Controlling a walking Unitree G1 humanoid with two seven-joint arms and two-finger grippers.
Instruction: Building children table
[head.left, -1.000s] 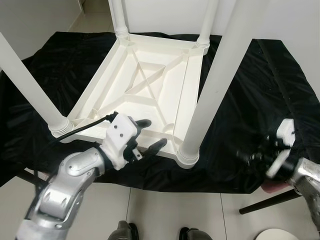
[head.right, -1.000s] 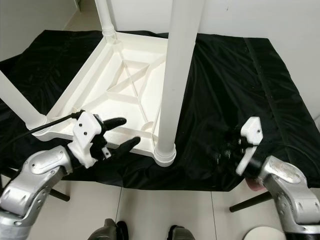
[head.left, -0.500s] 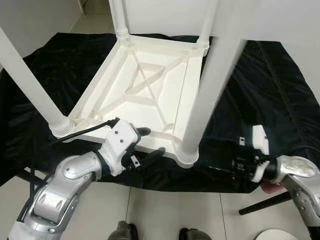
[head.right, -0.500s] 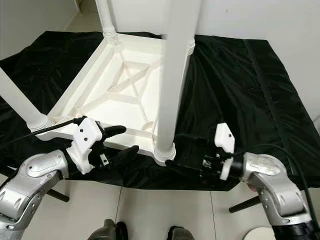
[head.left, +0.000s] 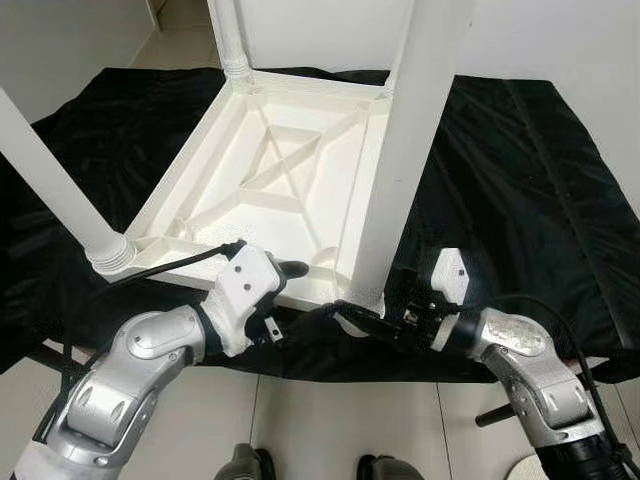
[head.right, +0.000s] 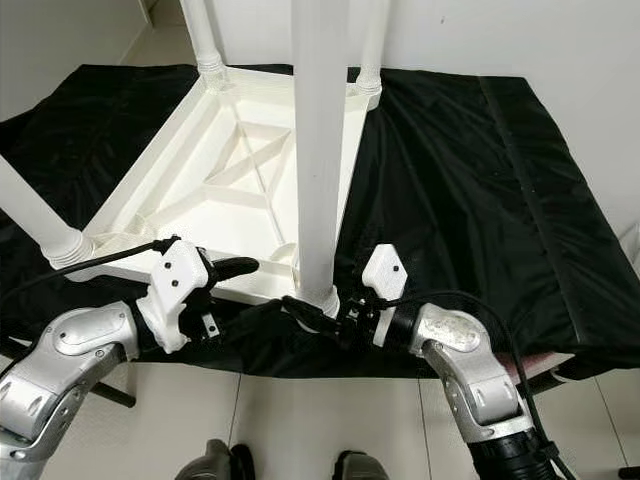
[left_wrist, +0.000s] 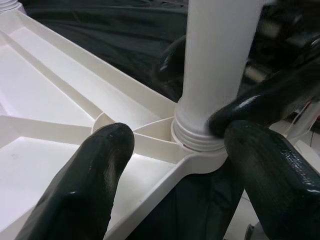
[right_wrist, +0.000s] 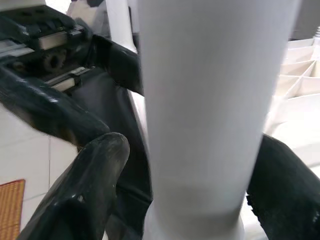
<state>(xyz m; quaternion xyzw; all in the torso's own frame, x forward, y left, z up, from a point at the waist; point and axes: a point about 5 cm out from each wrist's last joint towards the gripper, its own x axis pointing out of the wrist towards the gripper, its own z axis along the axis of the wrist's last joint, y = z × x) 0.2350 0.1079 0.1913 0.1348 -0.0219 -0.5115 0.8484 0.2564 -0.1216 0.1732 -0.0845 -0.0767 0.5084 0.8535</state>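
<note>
Silver jointed arms end in white wrist blocks, glossy black fingers (left_wrist: 85, 185) and black cables; feet look dark, perhaps.

A black cloth (head.left: 500, 150) lies over pale floor tiles (head.left: 330, 430).

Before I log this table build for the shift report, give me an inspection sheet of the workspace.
Surface: black cloth over a low stand.
Job's things: white table upside down, four legs up; near leg in its corner socket.
Clutter: nothing seen.
Grippers: left tool open, straddling the table's near edge; right tool open around the near leg's base.
Cables: black cable running to the left wrist.
Surroundings: pale tiled floor, white wall.
</note>
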